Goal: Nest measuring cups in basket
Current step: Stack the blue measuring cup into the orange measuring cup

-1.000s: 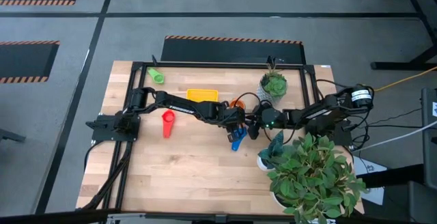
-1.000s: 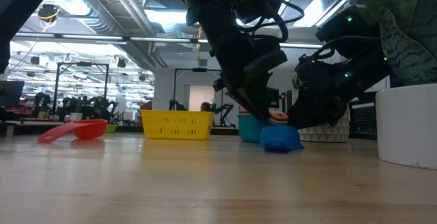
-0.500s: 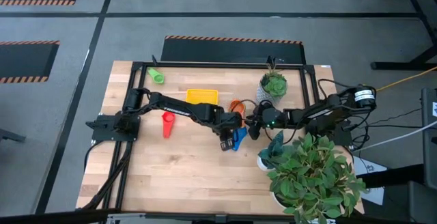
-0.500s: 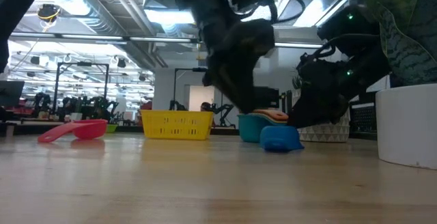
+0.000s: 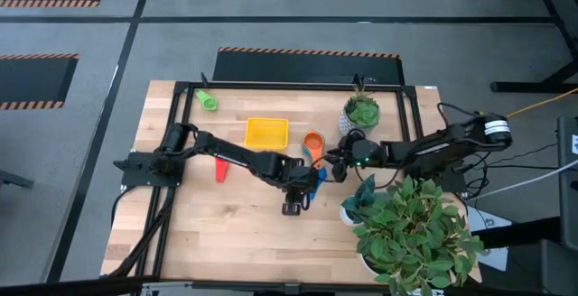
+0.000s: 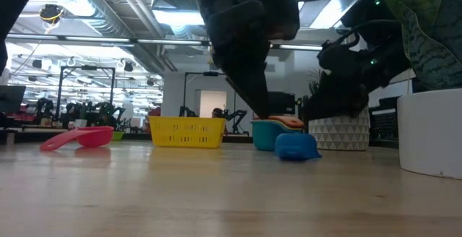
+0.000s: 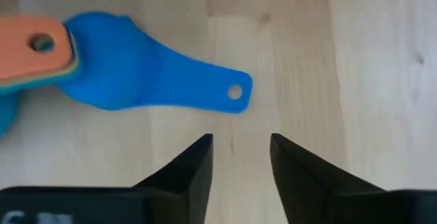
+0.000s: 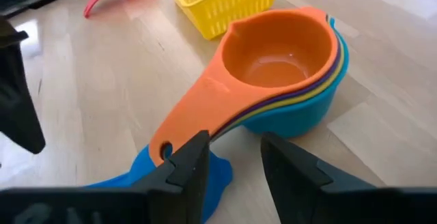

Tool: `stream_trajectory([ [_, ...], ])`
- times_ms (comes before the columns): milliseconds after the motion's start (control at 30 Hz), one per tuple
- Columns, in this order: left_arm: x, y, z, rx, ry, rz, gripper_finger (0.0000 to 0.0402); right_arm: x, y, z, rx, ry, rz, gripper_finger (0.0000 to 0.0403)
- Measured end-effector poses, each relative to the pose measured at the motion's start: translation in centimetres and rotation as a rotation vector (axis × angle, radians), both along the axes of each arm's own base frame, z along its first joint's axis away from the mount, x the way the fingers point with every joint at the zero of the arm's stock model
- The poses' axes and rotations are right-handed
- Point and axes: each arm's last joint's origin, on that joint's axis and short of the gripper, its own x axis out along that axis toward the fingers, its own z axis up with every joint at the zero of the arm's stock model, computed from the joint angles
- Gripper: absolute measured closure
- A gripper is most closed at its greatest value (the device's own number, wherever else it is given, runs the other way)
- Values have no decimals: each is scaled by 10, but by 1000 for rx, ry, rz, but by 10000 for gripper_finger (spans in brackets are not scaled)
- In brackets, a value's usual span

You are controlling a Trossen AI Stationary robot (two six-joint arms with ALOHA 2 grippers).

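Observation:
A stack of nested measuring cups [image 8: 287, 60] stands on its base, orange uppermost and light blue outermost, right of the yellow basket [image 5: 267, 134]. The blue cup [image 7: 130, 74] lies mouth down on the table, partly under the orange handle's free end [image 8: 174, 138]. The red cup [image 5: 220, 167] lies left of the basket. The green cup [image 5: 208, 100] lies near the far left corner. My left gripper [image 7: 240, 145] is open, just left of the end of the blue cup's handle. My right gripper [image 8: 232, 149] is open, close beside the stack on its right.
A small plant in a white patterned pot [image 5: 361, 114] stands far right of the stack. A large leafy plant [image 5: 411, 228] and a white pot [image 6: 433, 132] fill the near right corner. Bare wood lies along the near left [image 5: 208, 233].
My left gripper has drawn away from the cup stack toward the table's near edge, beside the blue cup. My right gripper has risen slightly beside the stack. The cups and basket have kept their places.

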Motion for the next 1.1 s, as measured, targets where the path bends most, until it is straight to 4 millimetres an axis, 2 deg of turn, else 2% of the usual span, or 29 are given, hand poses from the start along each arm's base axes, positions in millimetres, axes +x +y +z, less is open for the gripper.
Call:
stream_trajectory([
  [200,5,-11,0,114,-77,-130,222,-4,0,6,-17,2,11,265],
  [500,9,-38,-11,348,-136,-244,219,-6,0,11,-18,-11,12,265],
  [700,11,-50,-25,438,-136,-228,219,-6,0,11,-18,-5,12,265],
  [867,14,-52,-39,458,-121,-224,219,-7,0,11,-18,-4,12,265],
  [1100,15,-48,-48,487,-96,-204,219,-7,0,10,-18,-4,12,265],
])
